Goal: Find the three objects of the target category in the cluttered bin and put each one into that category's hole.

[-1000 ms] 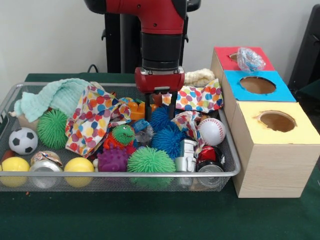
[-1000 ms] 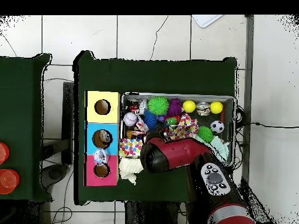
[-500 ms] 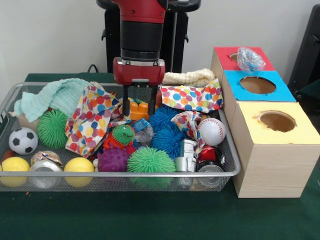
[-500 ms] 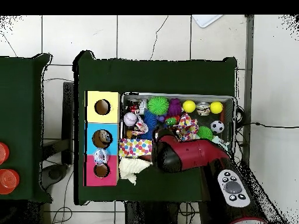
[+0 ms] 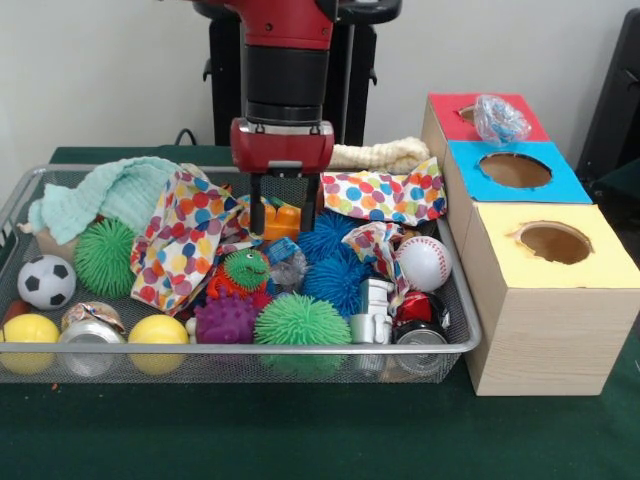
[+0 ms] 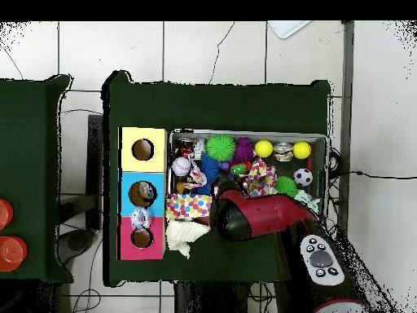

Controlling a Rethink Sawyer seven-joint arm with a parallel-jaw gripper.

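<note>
My gripper (image 5: 281,218) hangs low over the back middle of the wire mesh bin (image 5: 240,348). It is open, with its two fingers standing either side of an orange toy block (image 5: 283,222). Around it lie blue spiky balls (image 5: 335,275), green spiky balls (image 5: 300,322), a baseball (image 5: 424,262), a soccer ball (image 5: 46,282) and yellow balls (image 5: 158,330). Beside the bin stand three boxes with holes: yellow (image 5: 550,300), blue (image 5: 515,170) and red (image 5: 455,105). In the overhead view the red arm (image 6: 252,218) covers the gripper.
Polka-dot cloths (image 5: 185,240) and a mint cloth (image 5: 120,190) drape over the bin's back and left. Tin cans (image 5: 88,330) lie at the front. A crumpled clear plastic bag (image 5: 498,118) sits on the red box. A cream cloth (image 5: 385,155) lies behind the bin.
The arm swung from above the blue spiky balls toward the bin's middle. Over the last half second it shifted slightly and rose, and now its fingers straddle the orange block.
</note>
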